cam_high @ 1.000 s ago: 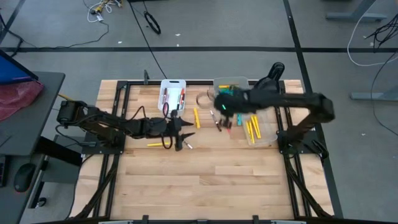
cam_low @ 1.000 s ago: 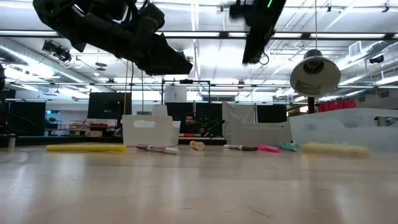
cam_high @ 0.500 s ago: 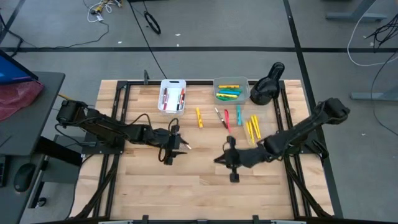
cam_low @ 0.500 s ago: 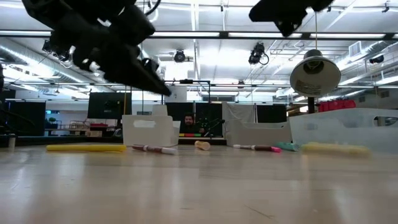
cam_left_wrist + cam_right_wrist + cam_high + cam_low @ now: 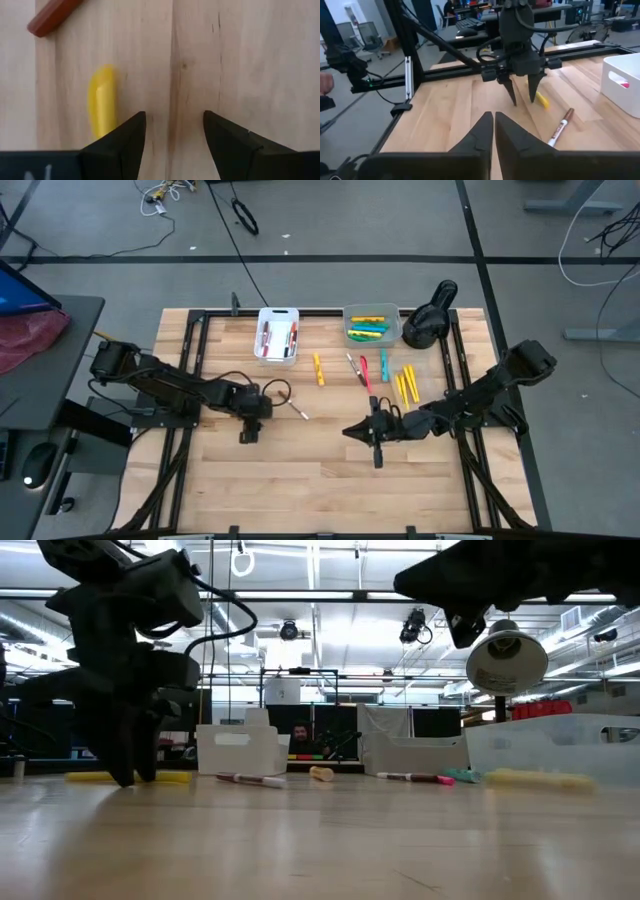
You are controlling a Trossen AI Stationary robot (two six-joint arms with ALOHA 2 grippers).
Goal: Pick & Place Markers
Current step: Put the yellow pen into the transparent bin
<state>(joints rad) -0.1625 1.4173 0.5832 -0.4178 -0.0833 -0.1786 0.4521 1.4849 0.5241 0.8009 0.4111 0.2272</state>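
Markers are lying scattered over the far half of the desk: a yellow marker (image 5: 101, 108) is lying just beside the left gripper (image 5: 247, 426), whose fingers are standing spread and pointing down at the wood with nothing between them. A thin white marker (image 5: 299, 411) is resting near it, toward the middle. More yellow markers (image 5: 404, 386) are sitting near the right edge, and others are filling the white bin (image 5: 277, 315) and grey bin (image 5: 372, 311) at the far edge. The right gripper (image 5: 377, 432) is hovering over the middle, fingers pressed together, empty.

2 dark arms (black cables)
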